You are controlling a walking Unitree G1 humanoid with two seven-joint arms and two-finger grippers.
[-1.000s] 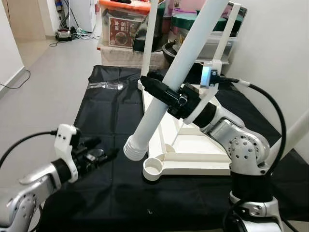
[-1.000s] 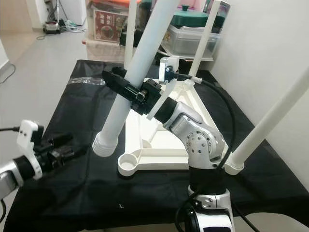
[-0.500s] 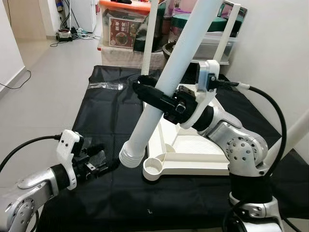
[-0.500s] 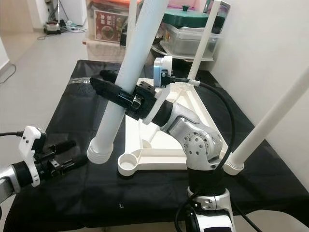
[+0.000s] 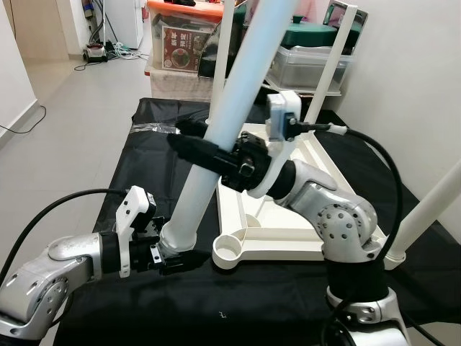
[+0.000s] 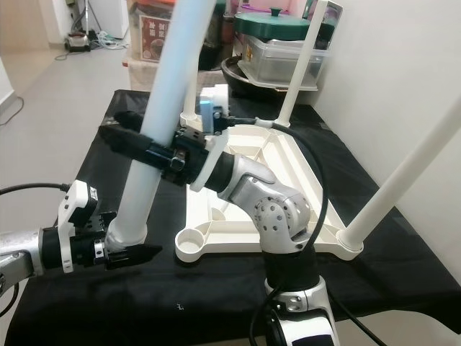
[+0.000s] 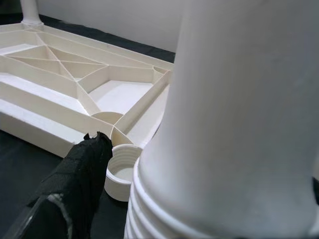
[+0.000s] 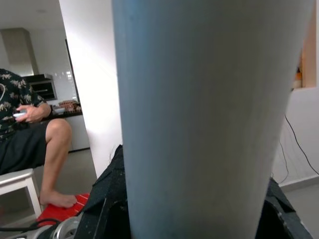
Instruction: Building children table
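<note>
Key relation: the threaded foot of the white table leg (image 5: 216, 137) hangs just beside the empty corner socket (image 5: 231, 249) of the upside-down tabletop (image 5: 288, 234); from the foot, the socket lies at about 3 o'clock in the left eye view, so the foot must go toward the robot's right and down.
Long axis of the leg: steep but tilted, top toward 1 o'clock, foot toward 7 o'clock; for screwing in, I judge it must stand more upright.
Right gripper (image 5: 205, 153): its fingers are clamped around the middle of the leg and carry it.
Left gripper (image 5: 167, 254): low at the foot, its fingers (image 7: 75, 174) stand on both sides of the ribbed end, close against it; whether they already press it, I cannot tell.
Nearer arm: the left one is nearer to the socket and can guide the foot.
Leg: smooth white plastic tube, round, with ridged threads at the end (image 7: 164, 214).
Tabletop: white hard plastic, ribbed underside with triangle cells (image 7: 75, 79), round cup-shaped sockets at the corners; other legs (image 5: 328, 68) already stand in it.
Ground: black, slightly shiny cloth (image 5: 151, 166).
Right wrist view: a seated person (image 8: 30, 139) in the background.
</note>
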